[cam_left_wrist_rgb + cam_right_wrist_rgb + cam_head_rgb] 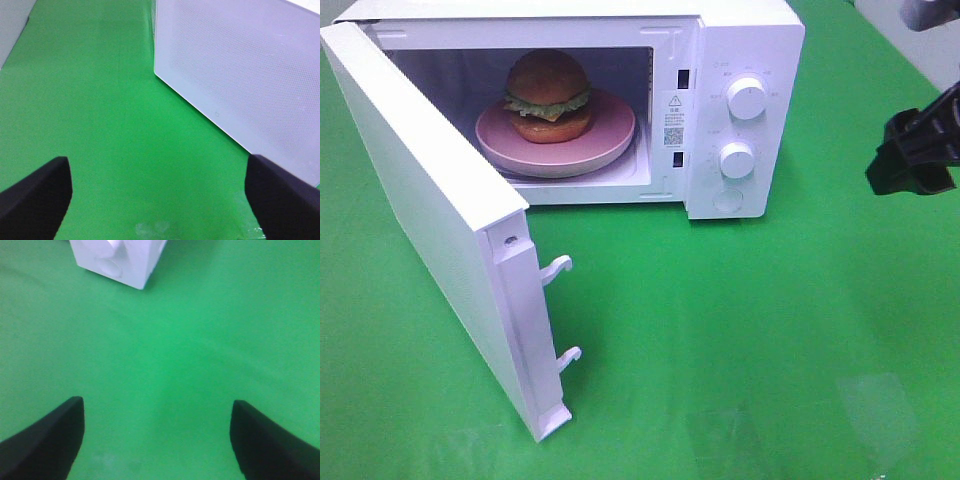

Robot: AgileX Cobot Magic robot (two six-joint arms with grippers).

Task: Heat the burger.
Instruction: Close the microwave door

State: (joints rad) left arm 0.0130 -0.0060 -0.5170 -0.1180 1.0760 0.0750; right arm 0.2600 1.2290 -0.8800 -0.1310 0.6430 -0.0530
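Nearest the viewer, a flat green cloth [720, 330] covers the table. Above it hangs the black two-fingered left gripper [157, 197], fingers spread wide with nothing between them, just beside the perforated outer face of the white hinged door [420, 180]. The door stands swung wide open, its two white latch hooks [560, 265] pointing into free space. To the right, well apart from the oven, the black right gripper [157, 437] hovers likewise spread and empty. Farther back sits the white box-shaped microwave oven [750, 25]. Inside its cavity a round pink plate [560, 165] carries the round burger [548, 95] with glossy golden-brown buns, ruffled green lettuce, yellow cheese and a brown patty. Two white round knobs [747, 100] occupy the control panel to the right of the cavity. Loading appears complete; closing the door and setting a knob appear outstanding. Hazards: a hard push on the door could slide the oven across the cloth, or the hooks could fail to seat, leaving the door ajar. The plate rim lies near the cavity's front lip and might be struck. The open door blocks the left gripper's direct path to the panel.
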